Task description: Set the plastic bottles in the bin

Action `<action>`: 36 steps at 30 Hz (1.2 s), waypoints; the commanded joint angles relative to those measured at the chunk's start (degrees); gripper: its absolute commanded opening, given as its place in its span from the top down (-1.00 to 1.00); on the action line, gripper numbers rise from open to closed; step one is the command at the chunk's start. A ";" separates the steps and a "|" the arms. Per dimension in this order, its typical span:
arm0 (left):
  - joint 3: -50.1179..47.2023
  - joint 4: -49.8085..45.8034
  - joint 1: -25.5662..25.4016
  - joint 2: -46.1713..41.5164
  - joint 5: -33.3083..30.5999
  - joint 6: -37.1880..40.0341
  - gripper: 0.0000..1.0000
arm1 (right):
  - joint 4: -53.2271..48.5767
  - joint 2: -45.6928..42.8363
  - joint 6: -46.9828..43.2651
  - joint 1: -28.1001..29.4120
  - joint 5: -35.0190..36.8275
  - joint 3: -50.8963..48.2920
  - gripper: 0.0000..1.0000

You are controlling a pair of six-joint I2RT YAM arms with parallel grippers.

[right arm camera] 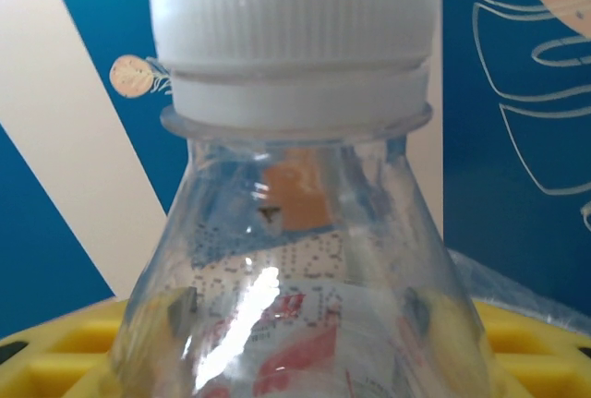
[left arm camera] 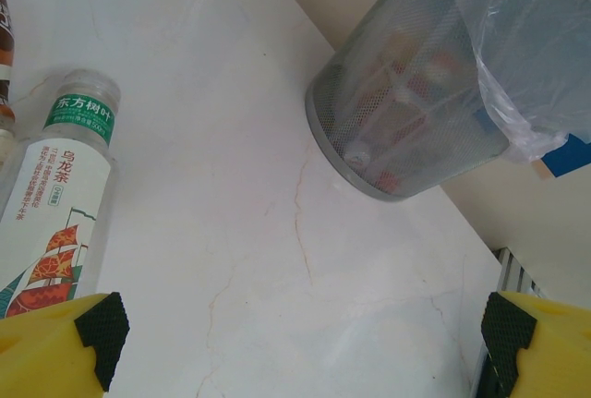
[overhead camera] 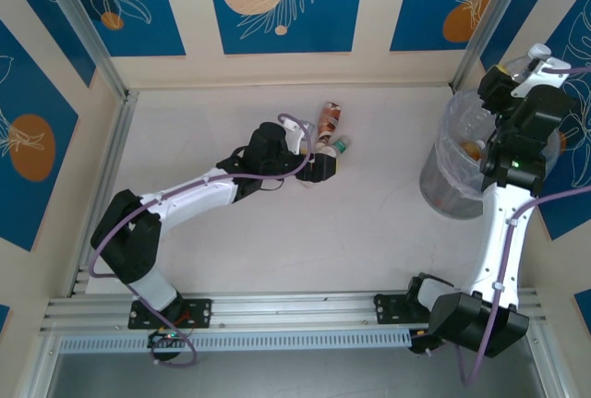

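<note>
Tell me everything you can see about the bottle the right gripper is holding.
The clear bottle is see-through plastic with a white ribbed cap, a collar ring beneath it, and shoulders that widen downward. Red print and a faint dotted code show on its body. In the wrist view it stands cap-up, clamped between the yellow fingers of the right gripper, beside the bin.

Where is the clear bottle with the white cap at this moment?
The bottle is held in the right pincer; in the top view that is at the far right, by the far rim of the bin.
</note>
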 commanded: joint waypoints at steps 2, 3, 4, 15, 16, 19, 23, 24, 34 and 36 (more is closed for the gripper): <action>2.41 0.63 -0.27 1.51 1.46 -0.73 -0.99 | 2.95 -0.14 -16.74 4.66 5.71 0.27 -0.18; 2.93 0.52 -0.26 1.93 1.77 -0.78 -0.99 | 2.33 -0.14 -20.15 6.04 8.16 0.21 -0.18; 3.30 0.43 -0.27 2.34 2.05 -0.86 -0.99 | 1.60 -0.22 -23.41 7.38 10.09 0.02 -0.18; 7.05 -0.78 -0.26 6.05 5.12 -0.11 -0.99 | 4.78 -3.89 -49.06 12.26 16.30 -10.18 -0.19; 7.19 -0.73 -0.27 6.09 5.18 0.18 -0.99 | 5.21 -3.89 -50.81 12.52 16.88 -10.63 -0.19; 7.20 -0.58 -0.28 6.17 5.01 0.91 -0.99 | 6.92 -3.95 -54.36 12.81 17.13 -12.35 -0.19; 7.12 -0.55 -0.22 6.40 5.24 1.01 -0.99 | 12.06 -4.78 -59.06 13.01 16.14 -16.76 -0.19; 6.90 -0.45 -0.23 6.46 5.38 1.04 -0.99 | 10.56 -4.86 -58.13 12.70 15.52 -16.78 -0.19; 6.54 -0.63 -0.23 6.66 4.97 0.57 -0.99 | 15.86 2.54 -56.27 3.82 8.68 -16.89 -0.25; 6.83 -0.45 -0.19 6.97 4.95 -0.03 -0.99 | 15.61 4.34 -57.47 2.13 6.37 -16.04 -0.27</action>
